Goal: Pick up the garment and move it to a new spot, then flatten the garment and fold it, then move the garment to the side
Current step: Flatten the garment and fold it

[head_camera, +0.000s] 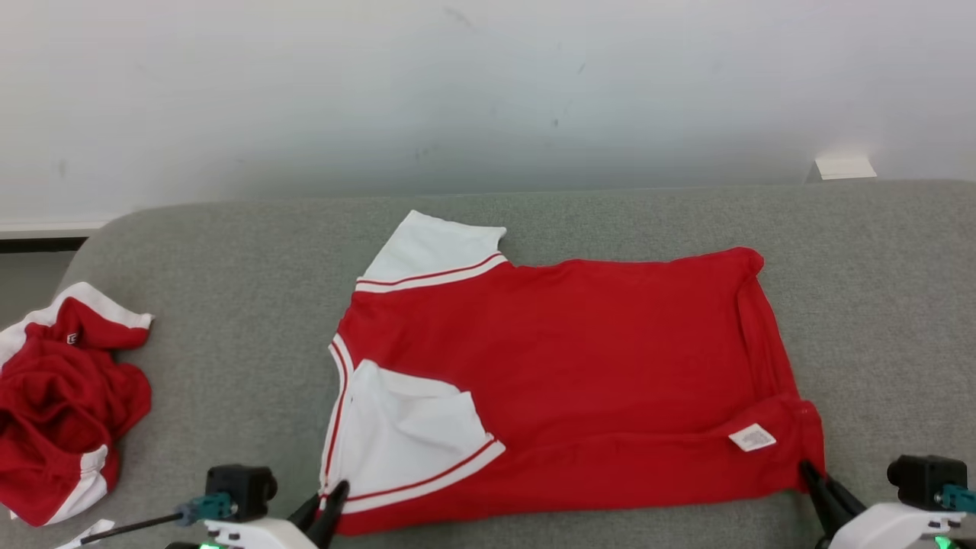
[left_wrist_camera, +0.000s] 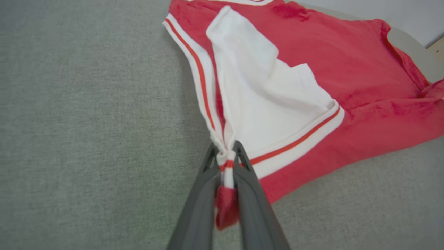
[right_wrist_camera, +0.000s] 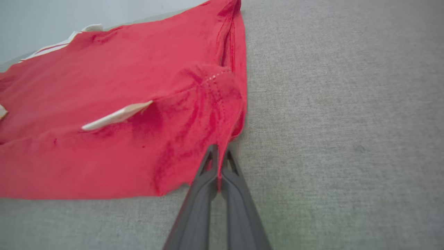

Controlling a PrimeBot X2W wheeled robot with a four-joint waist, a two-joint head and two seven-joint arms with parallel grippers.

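Head view: soft red garment (head_camera: 572, 358), long axis left–right, white sleeves leftward; left gripper (head_camera: 334, 494) and right gripper (head_camera: 806, 470) pinch its near corners.

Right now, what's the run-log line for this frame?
left fingers: shut on garment, sleeve corner | right fingers: shut on garment, hem corner | garment: spread on grey surface | second garment: crumpled, left
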